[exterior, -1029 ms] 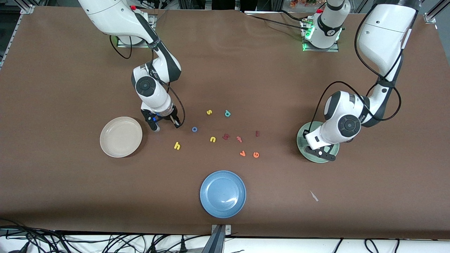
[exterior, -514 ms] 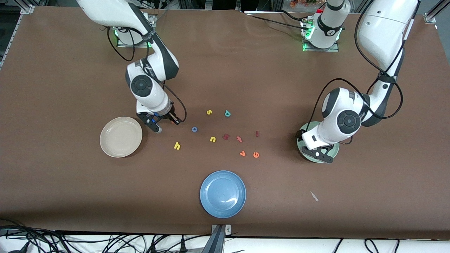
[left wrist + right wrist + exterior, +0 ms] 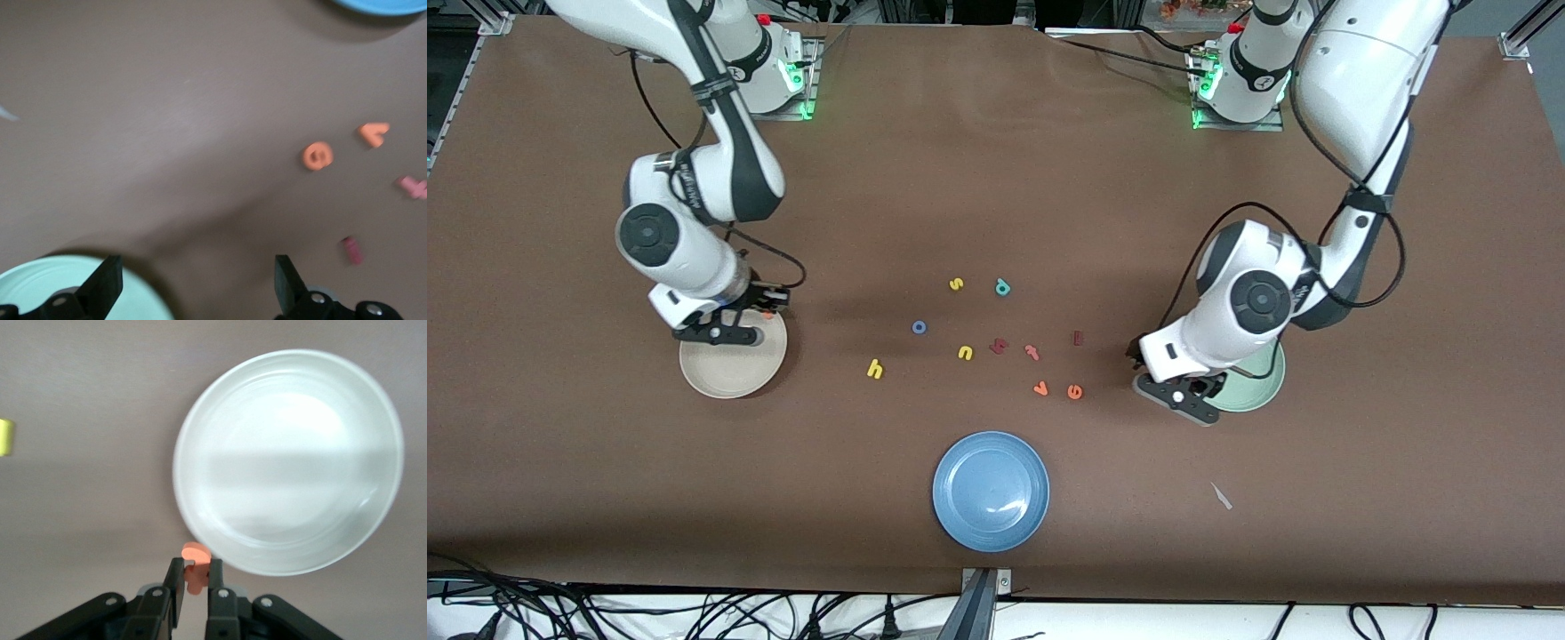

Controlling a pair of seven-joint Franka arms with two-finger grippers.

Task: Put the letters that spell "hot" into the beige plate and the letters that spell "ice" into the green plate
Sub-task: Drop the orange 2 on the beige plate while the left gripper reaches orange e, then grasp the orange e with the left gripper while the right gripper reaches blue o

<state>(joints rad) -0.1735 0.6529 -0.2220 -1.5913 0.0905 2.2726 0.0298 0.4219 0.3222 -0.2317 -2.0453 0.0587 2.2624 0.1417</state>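
My right gripper [image 3: 758,317] hangs over the rim of the beige plate [image 3: 729,373], shut on the orange "t" [image 3: 195,560], with that plate's rim [image 3: 183,467] just past its tips [image 3: 193,580]. The yellow "h" [image 3: 875,368] and blue "o" [image 3: 919,327] lie on the table mid-way between the plates. The dark red "i" [image 3: 1077,338] and orange "e" [image 3: 1074,391] lie closer to the green plate [image 3: 1258,387]. My left gripper [image 3: 1183,398] hangs open and empty over the table beside that plate; the wrist view shows its jaws wide apart [image 3: 197,290], the plate's edge [image 3: 40,287], "e" [image 3: 317,156] and "i" [image 3: 352,250].
A blue plate [image 3: 991,491] sits nearest the front camera. Other letters lie mid-table: yellow "s" [image 3: 956,284], a teal letter [image 3: 1002,286], yellow "u" [image 3: 965,353], a dark red letter [image 3: 999,346], a pinkish "t" [image 3: 1032,352] and orange "v" [image 3: 1040,388]. A scrap of paper [image 3: 1221,495] lies nearby.
My right gripper carried the orange "t" from near the blue "o" to over the beige plate's rim. My left gripper opened and moved off the green plate toward the letters.
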